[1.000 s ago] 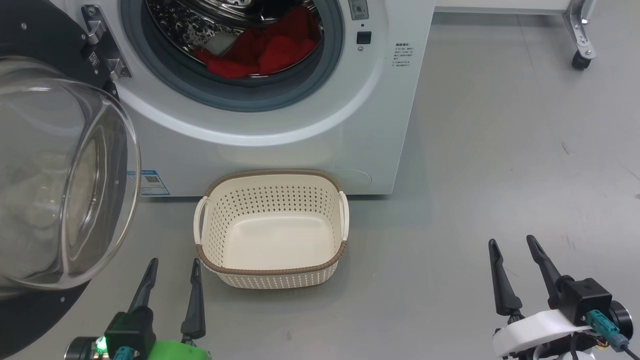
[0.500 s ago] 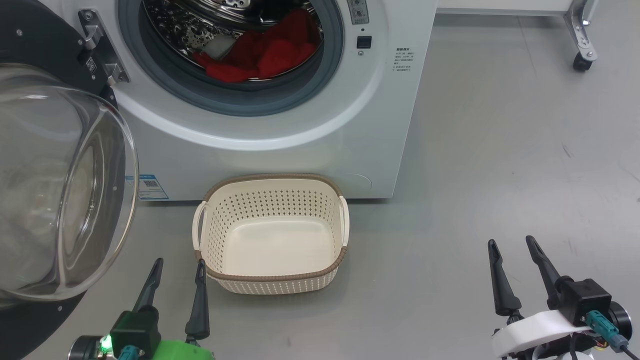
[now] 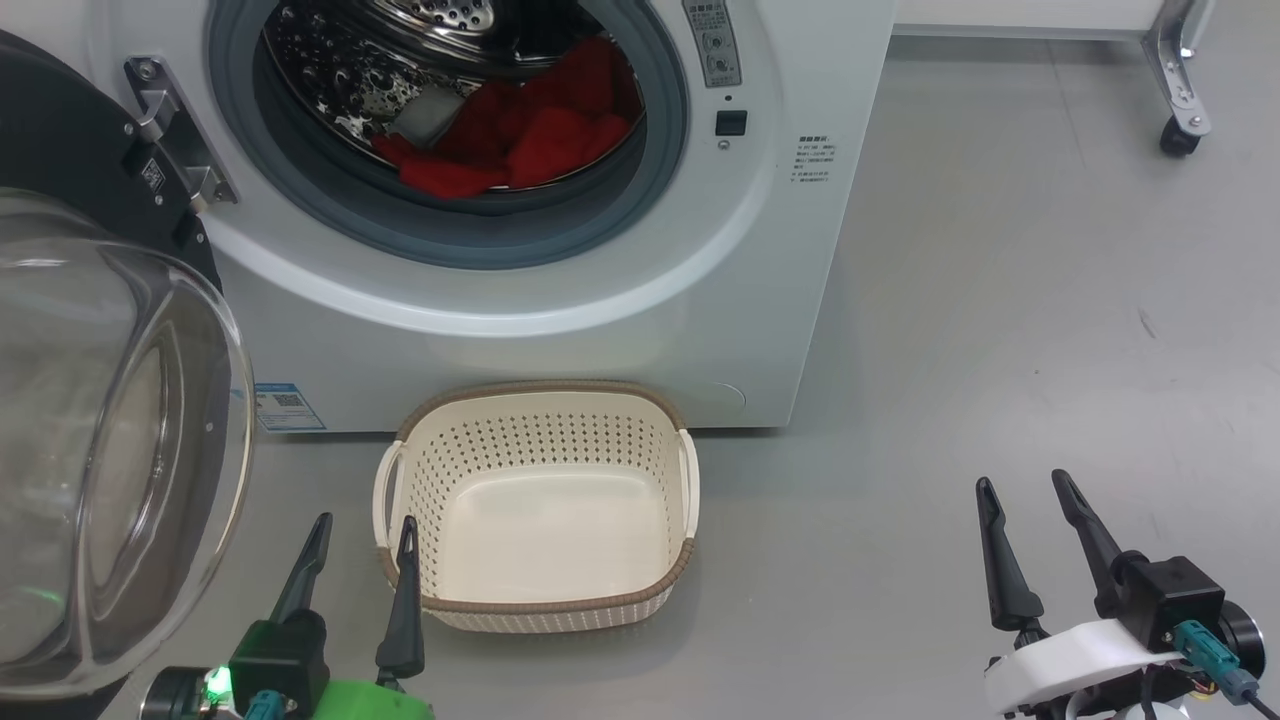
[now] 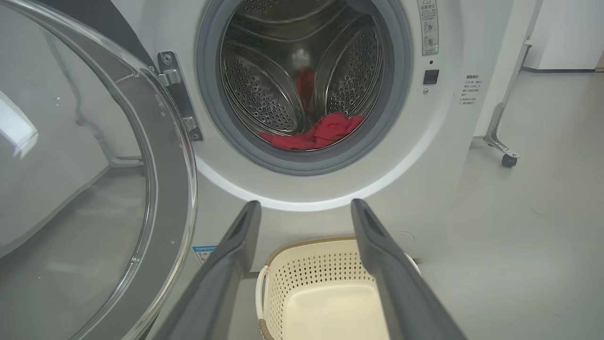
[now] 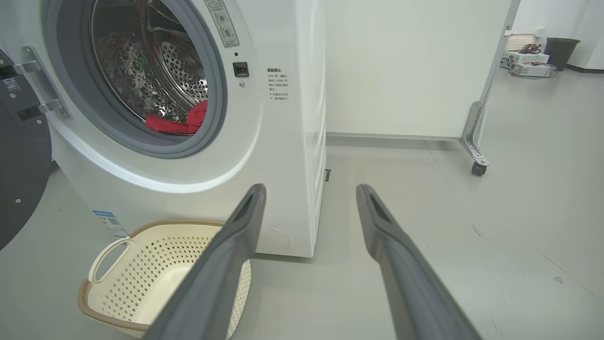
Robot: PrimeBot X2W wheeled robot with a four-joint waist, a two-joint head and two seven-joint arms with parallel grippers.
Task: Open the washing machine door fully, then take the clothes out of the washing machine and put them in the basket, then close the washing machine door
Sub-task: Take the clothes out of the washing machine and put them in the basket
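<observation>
Though door (image 3: 110, 470) open, clothes (image 3: 520, 140) inside machine (image 3: 600, 340).

Colour inventory of the laundry corner, as I log it from my console.
I list the washing machine (image 3: 560, 330) as white, its drum ring (image 3: 470, 235) grey, its drum (image 3: 330, 70) shiny steel dotted with holes, and its label sticker (image 3: 288, 405) blue. The washing machine door (image 3: 100, 450) has a glossy black rim and a clear glass bowl. The clothes (image 3: 520, 135) are bright red. The basket (image 3: 540, 605) is cream with rows of holes and a brown woven-look rim. The floor (image 3: 1000, 300) is pale grey. The left pincer (image 3: 365, 525) is dark on a green mount (image 3: 370, 703). The right pincer (image 3: 1022, 482) is dark on a white mount (image 3: 1070, 650).
</observation>
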